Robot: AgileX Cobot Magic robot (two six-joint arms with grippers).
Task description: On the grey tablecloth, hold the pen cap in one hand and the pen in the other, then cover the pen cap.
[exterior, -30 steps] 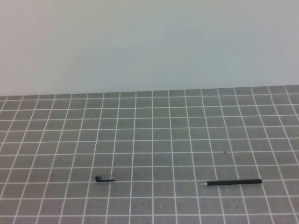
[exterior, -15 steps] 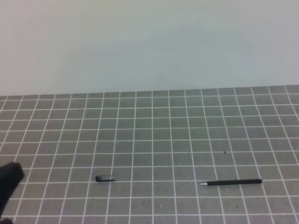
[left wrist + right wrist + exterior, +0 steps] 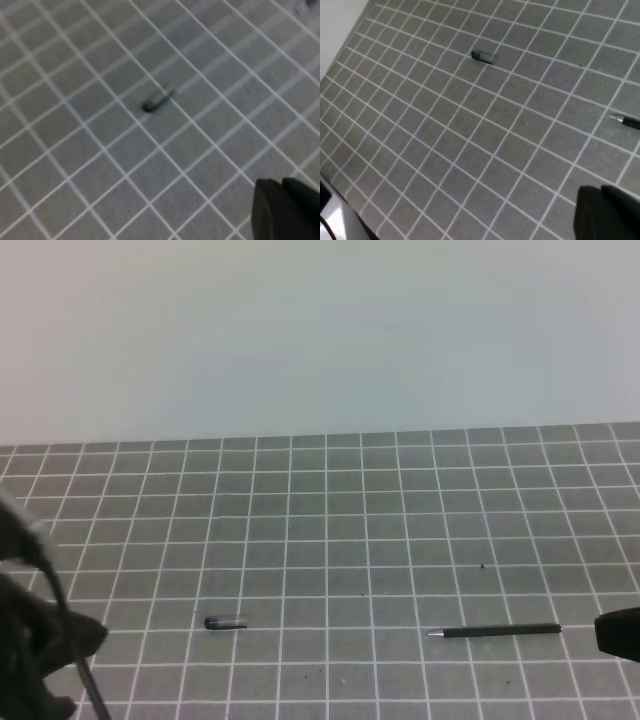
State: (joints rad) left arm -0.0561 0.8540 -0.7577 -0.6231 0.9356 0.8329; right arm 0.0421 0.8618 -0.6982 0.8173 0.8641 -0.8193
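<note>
Two pincers at frame edges, well apart from pen cap (image 3: 225, 622); grip indiscernible

Matt cloth (image 3: 400, 540) — cap (image 3: 225, 622) w/ slight sheen.

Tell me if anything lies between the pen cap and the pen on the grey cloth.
Nothing visible does. The pen cap and the pen lie apart on the grey tablecloth with only bare grid squares and a few dark specks between them. Both arms sit at the outer edges, not in that stretch.
</note>
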